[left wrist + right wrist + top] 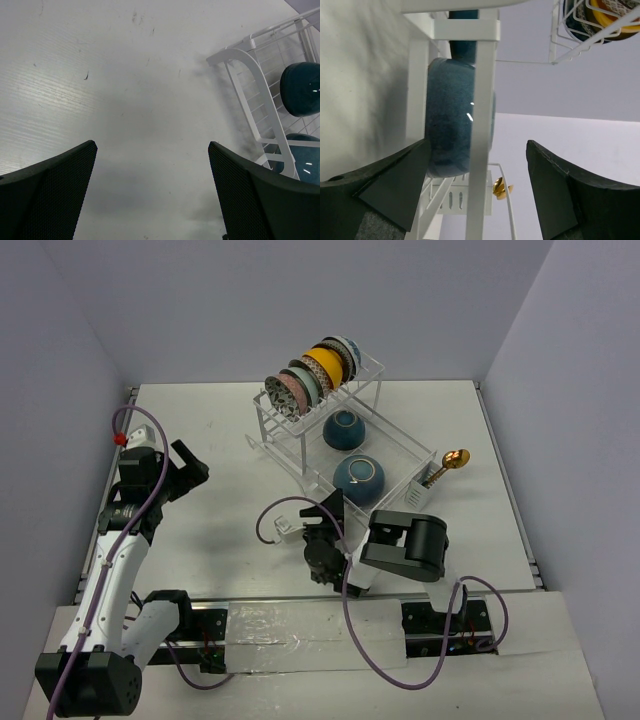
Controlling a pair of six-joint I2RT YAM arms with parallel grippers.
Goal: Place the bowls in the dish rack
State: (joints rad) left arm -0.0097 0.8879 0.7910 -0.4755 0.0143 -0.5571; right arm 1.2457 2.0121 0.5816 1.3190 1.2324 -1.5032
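Left claw (pixel 152 145), right claw (pixel 477 143) spread, empty. Wire rack (pixel 266 425) near far edge: patterned bowls (pixel 310 375) edge-up on top, glossy dark-blue pair (pixel 358 477) below.

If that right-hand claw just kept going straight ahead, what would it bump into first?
Most likely the dish rack: one of its white posts stands right ahead of the open right gripper, centred between its fingers. A dark blue bowl sits behind that post.
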